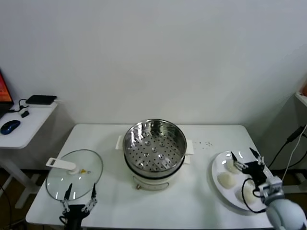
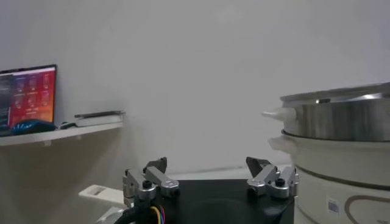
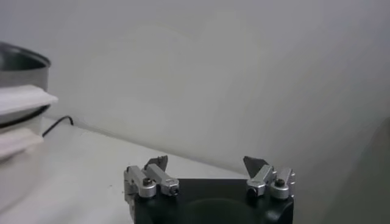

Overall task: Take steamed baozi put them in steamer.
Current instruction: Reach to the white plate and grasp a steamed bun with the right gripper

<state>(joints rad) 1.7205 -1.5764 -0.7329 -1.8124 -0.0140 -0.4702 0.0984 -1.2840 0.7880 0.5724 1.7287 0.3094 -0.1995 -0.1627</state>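
Starting at the left side of the bench [image 1: 110, 201], the left claw [image 1: 79, 192] waits at the front left corner, wide open and holding nothing, just in front of the glass lid [image 1: 74, 173]. In the middle of the bench sits the steamer [image 1: 154, 146]. Its shiny basket has nothing in it and its open top faces straight up. Near the right edge is a white plate [image 1: 218, 163] with the steamed baozi [image 1: 225, 179] on it; three show, and more may hide behind the arm. The buns are round, so they have no long side. The right claw [image 1: 247, 159] hovers over the plate, spread open, not gripping a bun. I think the first pick is just starting. Next, the right claw should drop around one bun, squeeze softly, and carry it left into the steamer.
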